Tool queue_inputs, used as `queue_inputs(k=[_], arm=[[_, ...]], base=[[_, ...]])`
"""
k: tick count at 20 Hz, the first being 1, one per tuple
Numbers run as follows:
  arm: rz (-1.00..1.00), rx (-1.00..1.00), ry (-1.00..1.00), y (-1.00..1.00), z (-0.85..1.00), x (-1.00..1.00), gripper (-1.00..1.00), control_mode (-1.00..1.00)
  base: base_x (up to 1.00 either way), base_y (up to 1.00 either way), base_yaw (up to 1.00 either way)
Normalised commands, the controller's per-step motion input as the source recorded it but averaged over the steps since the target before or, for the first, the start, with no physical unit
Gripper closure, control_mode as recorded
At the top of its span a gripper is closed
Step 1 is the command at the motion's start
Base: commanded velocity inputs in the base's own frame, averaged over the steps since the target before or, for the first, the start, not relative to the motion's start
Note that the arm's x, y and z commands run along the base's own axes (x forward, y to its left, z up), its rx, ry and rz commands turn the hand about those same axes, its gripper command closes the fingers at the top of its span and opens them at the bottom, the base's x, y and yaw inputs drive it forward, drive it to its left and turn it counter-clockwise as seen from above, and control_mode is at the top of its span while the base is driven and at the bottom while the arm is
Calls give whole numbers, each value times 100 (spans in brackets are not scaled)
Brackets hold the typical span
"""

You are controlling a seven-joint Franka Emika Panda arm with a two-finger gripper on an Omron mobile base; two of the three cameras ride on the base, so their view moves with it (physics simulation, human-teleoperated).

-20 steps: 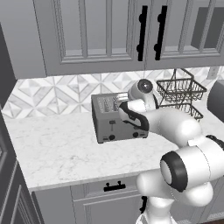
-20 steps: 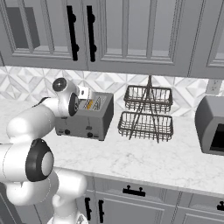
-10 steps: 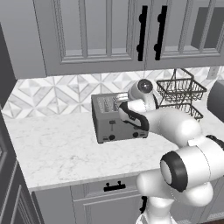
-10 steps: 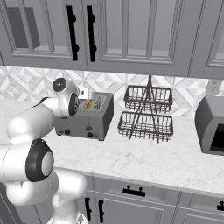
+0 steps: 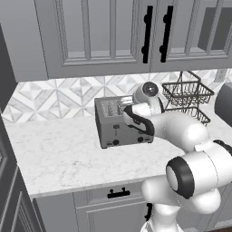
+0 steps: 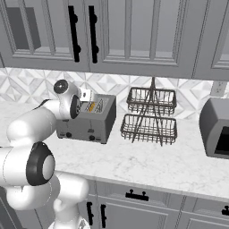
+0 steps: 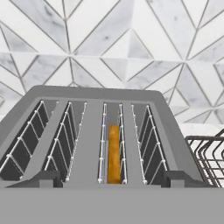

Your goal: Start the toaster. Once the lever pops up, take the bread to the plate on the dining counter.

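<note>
The grey four-slot toaster [image 5: 118,129] [image 6: 87,124] stands on the marble worktop against the tiled wall. In the hand view I look down on the toaster [image 7: 89,131]; the bread [image 7: 113,153] sits low in its third slot from the left, a golden edge between the wires. From the right base view the bread [image 6: 91,107] is an orange sliver in the top. My gripper [image 7: 111,178] hovers just above the toaster's near edge, open, with its fingertips [image 7: 43,177] wide apart and nothing between them. The plate and the dining counter are out of view.
A two-tier wire basket rack [image 6: 150,117] [image 5: 186,97] stands right of the toaster, close to my arm. Further right is a toaster oven [image 6: 217,129]. Wall cabinets [image 5: 113,36] hang low overhead. Bare worktop [image 5: 54,154] lies left of and in front of the toaster.
The arm stays where it was over the toaster. The fingers still stand wide apart.
</note>
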Motion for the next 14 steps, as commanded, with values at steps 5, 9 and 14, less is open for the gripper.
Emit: queue_inputs(k=[5, 9, 14], arm=[[0, 0, 0, 0, 0, 0, -100, -100], [0, 0, 0, 0, 0, 0, -100, -100], [0, 0, 0, 0, 0, 0, -100, -100]], base=[[0, 0, 0], [0, 0, 0], [0, 0, 0]])
